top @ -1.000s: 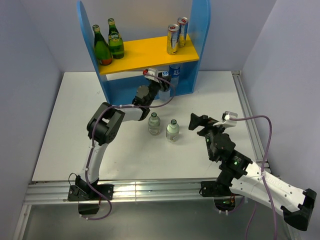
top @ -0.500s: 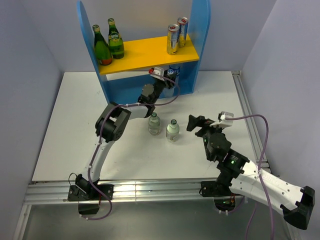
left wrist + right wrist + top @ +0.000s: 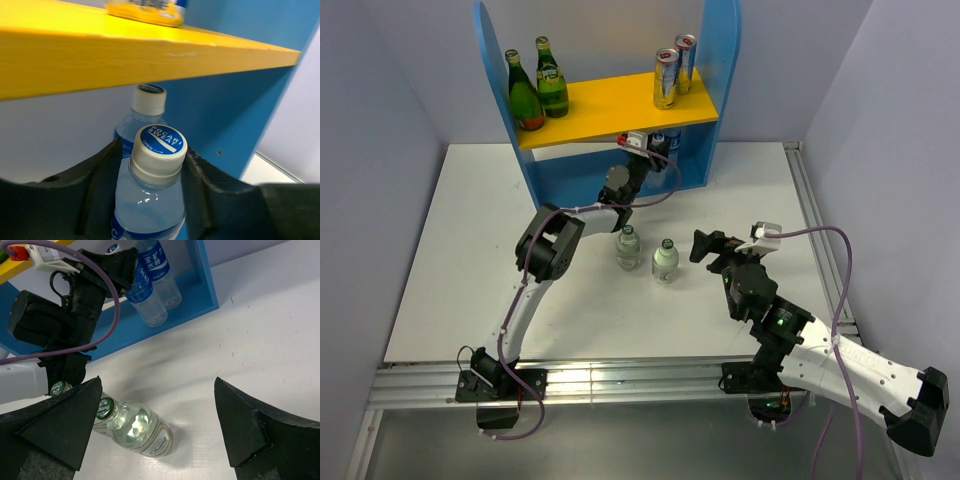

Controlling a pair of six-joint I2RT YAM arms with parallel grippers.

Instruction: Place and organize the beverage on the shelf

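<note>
left gripper [image 3: 652, 148] pushed deeper under shelf [image 3: 722, 62] | open around pocari sweat bottle [image 3: 158, 146] | right gripper [image 3: 159, 416] spread wide

Brand names on two drinks
The water bottle [image 3: 150, 210] is showing "POCARI SWEAT" and "OPEN" on its cap [image 3: 158, 146]; the clear bottle [image 3: 132, 425] is showing "Chang" on its label [image 3: 157, 444].

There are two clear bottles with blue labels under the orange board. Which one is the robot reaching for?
The front bottle, with the left end effector open around its neck; the other bottle stands free right behind it.
</note>
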